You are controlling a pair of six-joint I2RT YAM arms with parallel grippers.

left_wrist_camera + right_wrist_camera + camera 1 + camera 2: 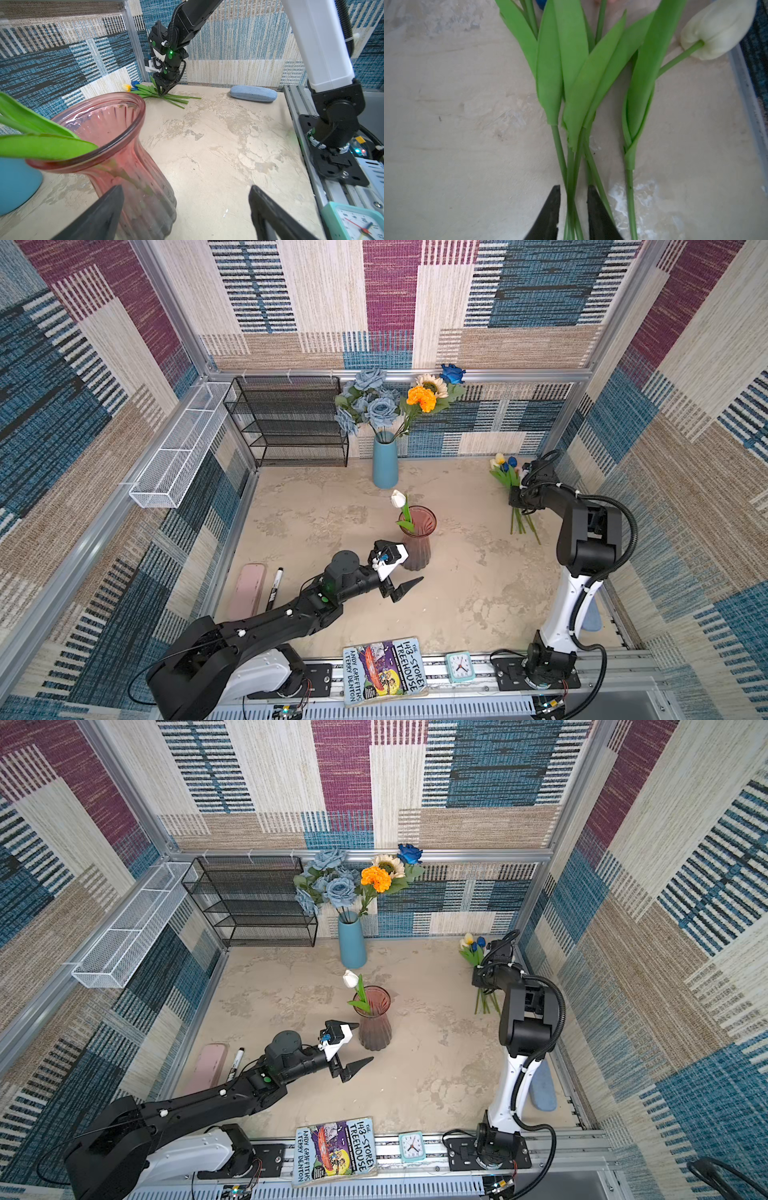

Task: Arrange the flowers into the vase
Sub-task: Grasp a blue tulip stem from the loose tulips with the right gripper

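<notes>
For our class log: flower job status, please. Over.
Left gripper open, crowding pink vase. Right gripper astride tulip stems on table, grip unclear. One white tulip in vase.

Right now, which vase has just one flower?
The pink vase in the middle: one white tulip stands in it. The blue vase at the back holds a big bunch.

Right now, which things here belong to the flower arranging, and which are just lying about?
Job: pink glass vase, white tulip in it, loose tulips, blue vase with bouquet.
Lying about: book, alarm clock, marker, pink case, blue glasses case, black mesh shelf, white mesh basket.
</notes>
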